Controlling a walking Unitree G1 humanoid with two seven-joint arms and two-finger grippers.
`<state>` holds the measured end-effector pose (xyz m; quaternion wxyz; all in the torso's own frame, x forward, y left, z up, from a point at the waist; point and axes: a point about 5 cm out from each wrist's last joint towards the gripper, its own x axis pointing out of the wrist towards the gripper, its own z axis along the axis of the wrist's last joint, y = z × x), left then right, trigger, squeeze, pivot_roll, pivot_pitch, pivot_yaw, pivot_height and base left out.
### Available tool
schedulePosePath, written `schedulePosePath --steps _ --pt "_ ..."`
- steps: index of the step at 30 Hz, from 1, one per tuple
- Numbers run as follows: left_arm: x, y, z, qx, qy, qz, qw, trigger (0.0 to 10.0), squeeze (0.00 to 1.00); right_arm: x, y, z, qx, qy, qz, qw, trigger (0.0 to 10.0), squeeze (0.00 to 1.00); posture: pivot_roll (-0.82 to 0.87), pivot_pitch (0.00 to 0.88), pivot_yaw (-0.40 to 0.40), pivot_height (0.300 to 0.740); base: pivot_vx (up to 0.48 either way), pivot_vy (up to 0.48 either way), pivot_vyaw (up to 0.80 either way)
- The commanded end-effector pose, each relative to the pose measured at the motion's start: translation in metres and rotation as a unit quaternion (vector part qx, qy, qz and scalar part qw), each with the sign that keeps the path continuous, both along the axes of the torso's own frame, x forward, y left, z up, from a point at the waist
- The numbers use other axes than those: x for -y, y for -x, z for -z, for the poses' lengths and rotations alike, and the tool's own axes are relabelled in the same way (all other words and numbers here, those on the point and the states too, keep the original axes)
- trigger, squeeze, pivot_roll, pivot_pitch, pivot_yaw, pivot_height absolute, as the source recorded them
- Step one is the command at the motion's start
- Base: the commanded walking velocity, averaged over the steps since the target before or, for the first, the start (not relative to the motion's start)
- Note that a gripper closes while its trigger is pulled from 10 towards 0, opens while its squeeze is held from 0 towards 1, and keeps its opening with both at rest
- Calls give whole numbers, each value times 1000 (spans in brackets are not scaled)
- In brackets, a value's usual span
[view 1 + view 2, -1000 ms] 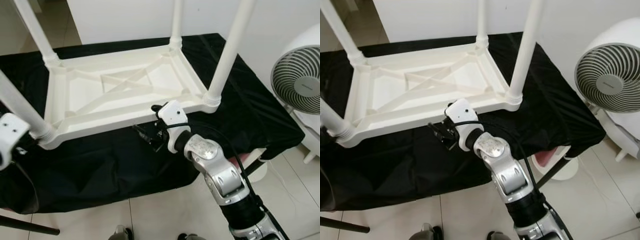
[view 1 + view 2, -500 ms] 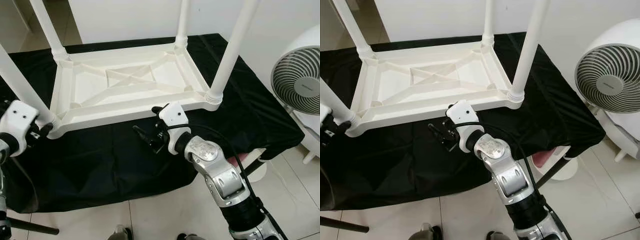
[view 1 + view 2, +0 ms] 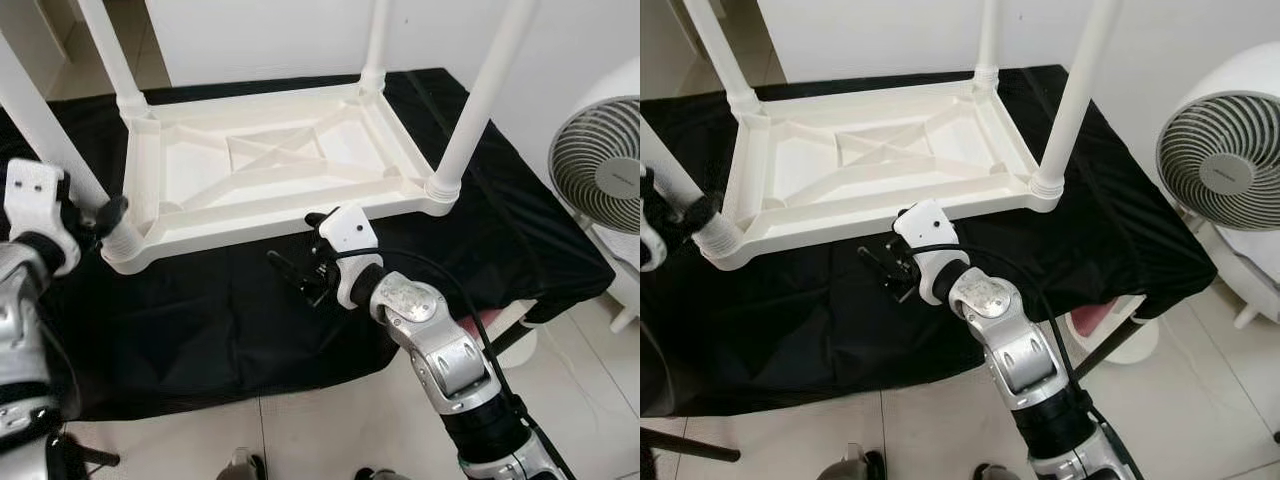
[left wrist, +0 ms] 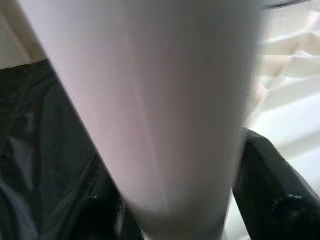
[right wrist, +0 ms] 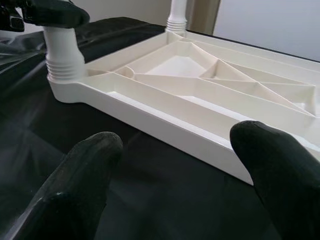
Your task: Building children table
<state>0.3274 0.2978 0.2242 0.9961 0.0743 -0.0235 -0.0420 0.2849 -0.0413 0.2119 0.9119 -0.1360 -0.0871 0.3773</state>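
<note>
The upside-down white plastic children's table (image 3: 270, 170) is lying on the black cloth (image 3: 220, 310). The left gripper (image 3: 100, 215) is clamping its near-left leg (image 3: 45, 130) low down. The right gripper (image 3: 295, 280) is hovering wide open, empty, just beside the near rim. The table looks light, stiff and slick, so I'd grab the ribbed leg bases.

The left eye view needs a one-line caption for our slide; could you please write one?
Left pincer grips a leg of the upturned white table on black cloth; open right pincer hovers by its near edge.
</note>
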Motion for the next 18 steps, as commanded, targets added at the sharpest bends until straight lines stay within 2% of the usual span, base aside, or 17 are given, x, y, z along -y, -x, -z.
schedulePosePath --steps 1,2,4,5,6,8,9,10,11,12,14,15,18 --pt "8 -4 7 -15 9 14 1000 10000 0 -2 2 0 -1 -3 -4 1000 10000 0 -56 137 54 740 0 0 0" --pt "8 -4 7 -15 9 14 1000 10000 0 -2 2 0 -1 -3 -4 1000 10000 0 -56 137 54 740 0 0 0" --pt "23 -1 13 -34 1 73 997 10000 0 -1 2 1 -3 -1 -3 1000 10000 0 -58 138 55 740 0 0 0" --pt "23 -1 13 -34 1 73 997 10000 0 -1 2 1 -3 -1 -3 1000 10000 0 -58 138 55 740 0 0 0" --pt "28 2 15 -43 -5 98 994 10000 0 0 1 2 -5 1 -3 1000 10000 0 -58 138 55 740 0 0 0" --pt "28 2 15 -43 -5 98 994 10000 0 0 1 2 -5 1 -3 1000 10000 0 -58 138 55 740 0 0 0" --pt "32 6 16 -52 -13 120 991 10000 0 0 2 3 -8 5 -3 1000 10000 0 -58 138 55 740 0 0 0" --pt "32 6 16 -52 -13 120 991 10000 0 0 2 3 -8 5 -3 1000 10000 0 -58 138 55 740 0 0 0" --pt "45 22 20 -72 -38 196 977 10000 0 10 -7 14 -36 29 52 998 10000 0 -48 142 56 740 0 0 0" --pt "45 22 20 -72 -38 196 977 10000 0 10 -7 14 -36 29 52 998 10000 0 -48 142 56 740 0 0 0" --pt "74 47 21 -94 -47 312 944 10000 0 32 -24 28 -73 54 167 982 10000 0 -37 145 53 740 0 0 0" --pt "74 47 21 -94 -47 312 944 10000 0 32 -24 28 -73 54 167 982 10000 0 -37 145 53 740 0 0 0" --pt "117 61 14 -79 -15 392 917 10000 0 58 -41 27 -80 46 300 949 10000 0 -36 148 52 740 0 0 0"
